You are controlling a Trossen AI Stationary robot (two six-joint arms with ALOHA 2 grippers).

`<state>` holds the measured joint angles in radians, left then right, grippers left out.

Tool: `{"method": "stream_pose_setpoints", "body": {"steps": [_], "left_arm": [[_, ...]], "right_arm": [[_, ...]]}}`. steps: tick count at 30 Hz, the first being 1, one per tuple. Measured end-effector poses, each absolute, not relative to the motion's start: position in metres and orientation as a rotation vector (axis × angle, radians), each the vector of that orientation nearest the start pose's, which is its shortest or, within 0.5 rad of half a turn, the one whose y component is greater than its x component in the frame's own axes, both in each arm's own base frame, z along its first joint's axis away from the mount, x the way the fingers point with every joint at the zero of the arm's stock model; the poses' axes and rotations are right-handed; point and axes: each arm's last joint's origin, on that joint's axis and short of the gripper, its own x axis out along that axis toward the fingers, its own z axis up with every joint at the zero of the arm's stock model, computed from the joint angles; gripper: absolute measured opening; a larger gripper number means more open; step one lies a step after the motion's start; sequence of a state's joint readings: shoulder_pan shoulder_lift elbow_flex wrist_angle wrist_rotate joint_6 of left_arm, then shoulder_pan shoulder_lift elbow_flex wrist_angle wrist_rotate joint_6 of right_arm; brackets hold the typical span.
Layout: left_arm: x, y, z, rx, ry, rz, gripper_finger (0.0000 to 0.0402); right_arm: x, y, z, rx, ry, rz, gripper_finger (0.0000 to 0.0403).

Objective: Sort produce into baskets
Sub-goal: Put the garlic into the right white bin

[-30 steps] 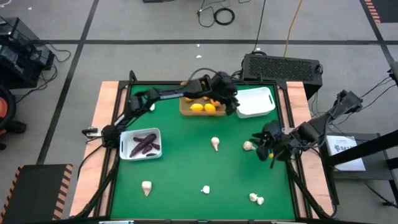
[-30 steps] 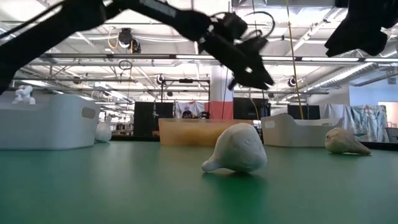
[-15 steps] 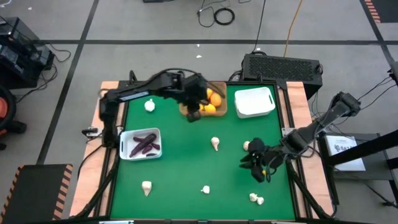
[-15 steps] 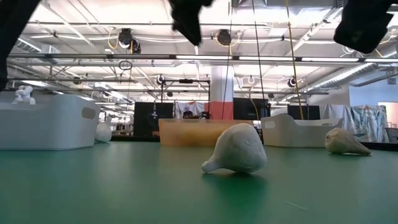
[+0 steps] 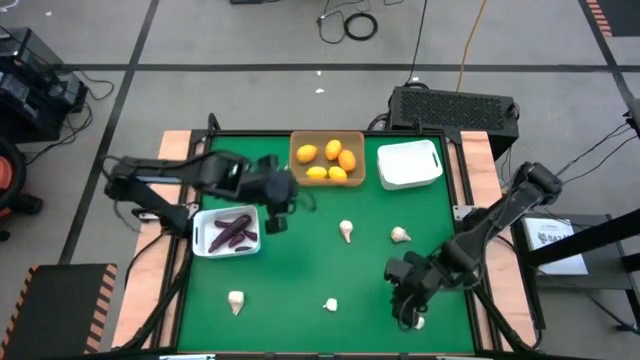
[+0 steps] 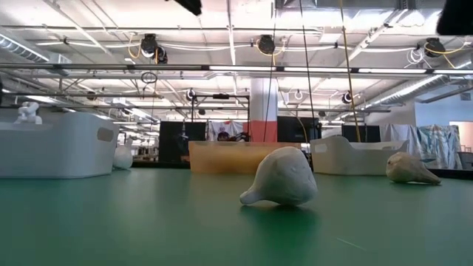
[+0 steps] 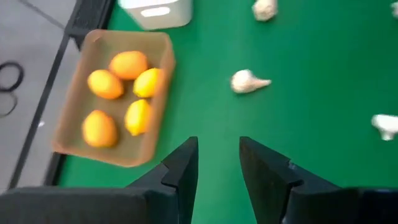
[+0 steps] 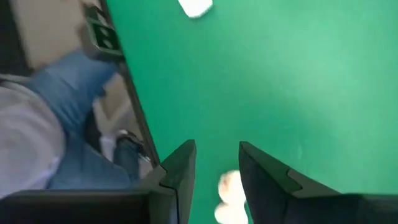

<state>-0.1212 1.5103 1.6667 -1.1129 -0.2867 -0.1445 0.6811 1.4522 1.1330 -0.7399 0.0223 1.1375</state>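
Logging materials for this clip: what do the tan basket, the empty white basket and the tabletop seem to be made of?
Tan basket: probably matt, slightly translucent plastic; thin smooth walls, rounded corners. Empty white basket: likely moulded matt plastic; rounded corners and a handle slot in its side, seen in the low view. Tabletop: green, non-glossy, uniform, perhaps felt or a mat; wooden-looking border.

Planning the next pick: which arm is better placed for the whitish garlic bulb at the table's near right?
The right: its right gripper hangs open just beside that whitish garlic bulb; the left gripper is far off.
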Motion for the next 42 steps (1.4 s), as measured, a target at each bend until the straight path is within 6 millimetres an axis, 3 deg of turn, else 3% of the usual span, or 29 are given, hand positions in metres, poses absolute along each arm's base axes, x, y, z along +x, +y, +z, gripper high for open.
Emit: {"method": "stream_pose_setpoints", "body": {"steps": [7,14,22,27,42], "left_arm": [[0.270,-0.078,0.337,0.033,0.791,0.129,0.0125],[0.265,-0.114,0.295,0.053,0.653,0.034,0.0125],[0.266,-0.113,0.290,0.060,0.644,0.037,0.0125],[0.267,-0.110,0.290,0.064,0.646,0.045,0.0125],[0.267,-0.109,0.290,0.064,0.646,0.049,0.0125]], "right_arm": [[0.228,0.210,0.260,0.583,1.323,-0.055,0.0115],[0.223,0.224,0.234,0.602,1.447,-0.196,0.0152],[0.232,0.228,0.203,0.557,1.545,-0.292,0.0246],[0.236,0.231,0.190,0.547,1.574,-0.324,0.0280],[0.235,0.239,0.166,0.537,1.632,-0.407,0.0259]]}}
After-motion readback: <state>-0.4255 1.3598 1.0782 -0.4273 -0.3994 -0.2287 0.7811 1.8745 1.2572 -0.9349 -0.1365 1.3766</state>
